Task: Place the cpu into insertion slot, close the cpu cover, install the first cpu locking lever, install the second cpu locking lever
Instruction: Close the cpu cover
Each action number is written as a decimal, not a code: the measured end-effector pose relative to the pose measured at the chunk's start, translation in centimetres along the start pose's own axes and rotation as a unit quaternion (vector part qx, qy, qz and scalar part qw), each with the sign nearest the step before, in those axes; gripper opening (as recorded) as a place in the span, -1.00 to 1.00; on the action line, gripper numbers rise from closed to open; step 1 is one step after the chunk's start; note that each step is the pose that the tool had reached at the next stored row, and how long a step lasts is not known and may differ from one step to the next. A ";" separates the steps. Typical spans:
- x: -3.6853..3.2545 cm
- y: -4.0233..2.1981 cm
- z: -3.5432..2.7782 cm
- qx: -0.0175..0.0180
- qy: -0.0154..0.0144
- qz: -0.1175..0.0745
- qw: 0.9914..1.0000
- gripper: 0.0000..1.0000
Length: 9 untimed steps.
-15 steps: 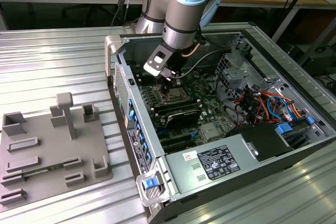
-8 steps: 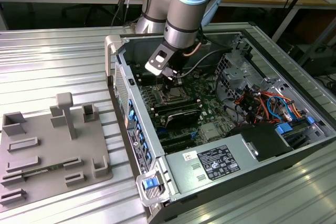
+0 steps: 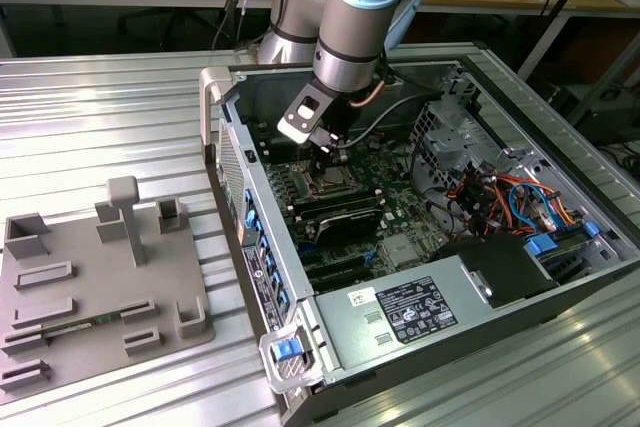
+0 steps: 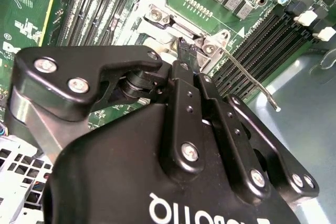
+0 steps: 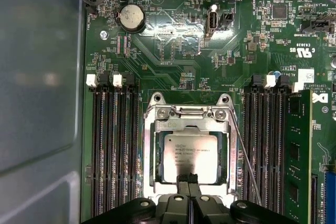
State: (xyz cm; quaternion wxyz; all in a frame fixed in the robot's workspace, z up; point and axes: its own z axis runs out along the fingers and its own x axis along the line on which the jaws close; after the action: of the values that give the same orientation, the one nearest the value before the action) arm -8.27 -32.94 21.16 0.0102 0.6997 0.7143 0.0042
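The cpu (image 5: 191, 150), a square chip with a silver-grey top, lies flat in the insertion slot (image 3: 326, 185) on the green board. The shiny cpu cover (image 5: 191, 128) lies down around it, with the chip showing through its window. My gripper (image 5: 188, 181) is shut, its two black fingertips together at the cover's edge beside the chip; it also shows in the second wrist view (image 4: 185, 51) and the exterior view (image 3: 330, 147). A thin wire locking lever (image 5: 245, 156) angles away from the socket over the memory slots, and in the second wrist view the lever (image 4: 252, 80) sticks out free.
Long black memory slots (image 5: 115, 150) flank the socket, with a green memory module (image 5: 299, 150) on one side. A coin battery (image 5: 131, 18) sits further along the board. The open case (image 3: 215, 87), power supply (image 3: 410, 312) and cables (image 3: 500, 197) surround it. A grey fixture plate (image 3: 100, 287) lies on the exterior view's left.
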 end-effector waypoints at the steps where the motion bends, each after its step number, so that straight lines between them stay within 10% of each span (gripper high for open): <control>1: 0.00 0.01 0.00 0.000 0.000 0.000 1.000 -0.79; 6: 0.00 0.23 0.01 0.000 0.000 0.000 1.000 -0.79; 8: -0.05 2.36 0.05 0.000 0.000 0.000 1.000 -0.79; 9: -0.05 2.39 0.05 0.000 0.000 0.000 1.000 -0.79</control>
State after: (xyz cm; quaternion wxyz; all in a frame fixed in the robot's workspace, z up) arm -5.87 -32.94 21.16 0.0102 0.6997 0.7143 0.0042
